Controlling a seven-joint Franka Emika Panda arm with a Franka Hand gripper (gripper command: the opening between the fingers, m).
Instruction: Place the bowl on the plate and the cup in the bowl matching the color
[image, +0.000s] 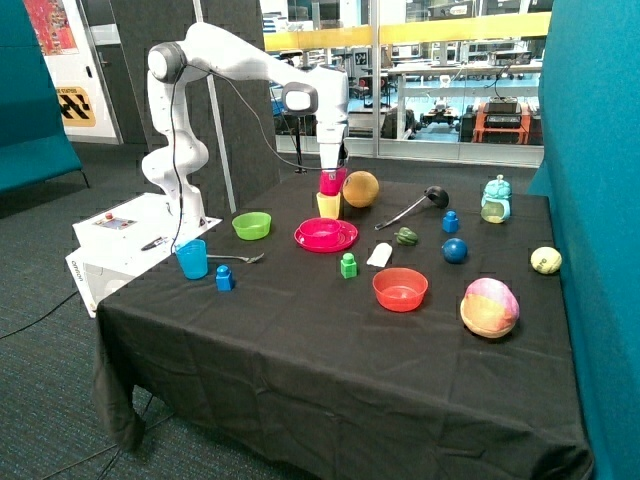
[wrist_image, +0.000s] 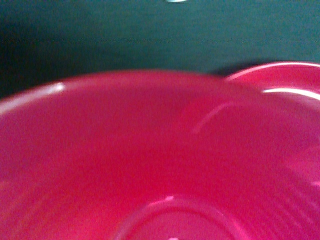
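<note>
The magenta-pink bowl (image: 322, 231) sits inside the matching pink plate (image: 346, 241) near the middle of the black table. My gripper (image: 332, 172) hangs just behind them, shut on the pink cup (image: 332, 182), which is upright and directly above the yellow cup (image: 328, 205). I cannot tell whether the two cups touch. In the wrist view the pink cup's inside (wrist_image: 150, 165) fills almost the whole picture. A pink rim (wrist_image: 285, 75) shows beyond it; whether it is the bowl's or the plate's I cannot tell.
An orange ball (image: 361, 188) lies beside the cups and a black ladle (image: 425, 200) beyond it. A green bowl (image: 252, 225) and a blue cup (image: 192, 258) stand toward the robot base. An orange-red bowl (image: 400, 289), a green block (image: 348, 265) and a blue ball (image: 455, 250) sit nearer the front.
</note>
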